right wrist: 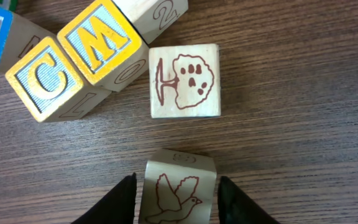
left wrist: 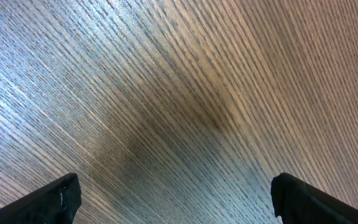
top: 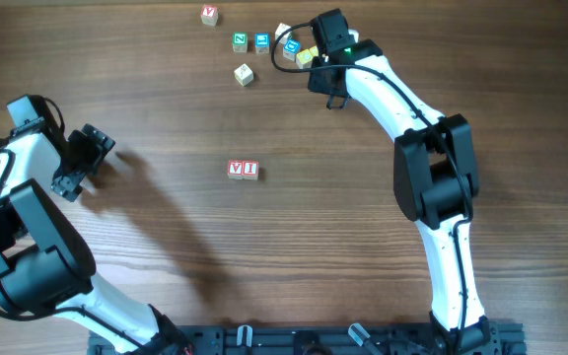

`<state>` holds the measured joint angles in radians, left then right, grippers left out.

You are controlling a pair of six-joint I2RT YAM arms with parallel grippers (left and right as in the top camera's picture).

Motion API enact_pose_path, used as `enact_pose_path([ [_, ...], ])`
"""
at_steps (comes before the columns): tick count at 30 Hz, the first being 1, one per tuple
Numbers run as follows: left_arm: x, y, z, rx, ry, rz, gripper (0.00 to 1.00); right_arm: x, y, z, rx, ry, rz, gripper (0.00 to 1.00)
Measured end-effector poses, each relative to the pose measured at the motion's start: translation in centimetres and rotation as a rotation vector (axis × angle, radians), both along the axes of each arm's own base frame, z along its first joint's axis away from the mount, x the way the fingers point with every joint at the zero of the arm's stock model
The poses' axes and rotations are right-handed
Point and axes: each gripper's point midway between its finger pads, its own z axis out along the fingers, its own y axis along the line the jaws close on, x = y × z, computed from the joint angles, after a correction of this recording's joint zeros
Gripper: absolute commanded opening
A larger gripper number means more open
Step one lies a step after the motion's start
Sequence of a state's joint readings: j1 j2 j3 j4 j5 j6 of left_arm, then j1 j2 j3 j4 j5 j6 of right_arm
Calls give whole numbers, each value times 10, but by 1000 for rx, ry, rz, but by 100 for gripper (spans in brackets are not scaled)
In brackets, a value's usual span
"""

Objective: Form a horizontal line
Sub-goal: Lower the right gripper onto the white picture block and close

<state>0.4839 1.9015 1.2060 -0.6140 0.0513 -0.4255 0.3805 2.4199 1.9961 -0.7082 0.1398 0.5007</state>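
Observation:
Two red-lettered cubes (top: 243, 170) lie side by side at mid-table, the only part of the horizontal line in view. My right gripper (right wrist: 177, 202) is closing on a pale cube with a red bird drawing (right wrist: 179, 183), a black finger close to each side. Just beyond it lies a pale tree-drawing cube (right wrist: 185, 81), with two yellow-framed cubes, C (right wrist: 42, 78) and M (right wrist: 101, 40), to its left. In the overhead view my right gripper (top: 316, 59) is at the far cluster and hides the bird cube. My left gripper (top: 87, 166) stands open over bare wood at the left, and the left wrist view shows nothing between its fingers (left wrist: 55, 199).
At the far edge lie a red-lettered cube (top: 209, 14), a green-lettered cube (top: 240, 40), two blue-lettered cubes (top: 261, 40) (top: 291, 45), a yellow cube (top: 307, 56) and a plain pale cube (top: 244, 74). The right arm (top: 432, 168) spans the right side.

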Motion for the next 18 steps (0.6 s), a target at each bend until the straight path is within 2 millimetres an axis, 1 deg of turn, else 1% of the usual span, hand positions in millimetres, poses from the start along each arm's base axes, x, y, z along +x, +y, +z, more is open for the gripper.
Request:
enact_pose_path([
  [3,0,0,0,0,0,0,100,0,0,0,-1,0,1,33],
  [4,0,0,0,0,0,0,100,0,0,0,-1,0,1,29],
  [5,0,0,0,0,0,0,100,0,0,0,-1,0,1,28],
  [9,0,0,0,0,0,0,100,-2,-1,5,-5,4,7,28],
  [11,0,0,0,0,0,0,100,-7,-1,20,-1,7,23,26],
  [13,0,0,0,0,0,0,100,-18,2,51,24,9,63,25],
  [16,0,0,0,0,0,0,100,-46,6,83,73,65,109,25],
  [17,0,0,0,0,0,0,100,-52,6,87,83,82,116,25],
  [18,0,0,0,0,0,0,100,-65,7,87,97,131,127,25],
])
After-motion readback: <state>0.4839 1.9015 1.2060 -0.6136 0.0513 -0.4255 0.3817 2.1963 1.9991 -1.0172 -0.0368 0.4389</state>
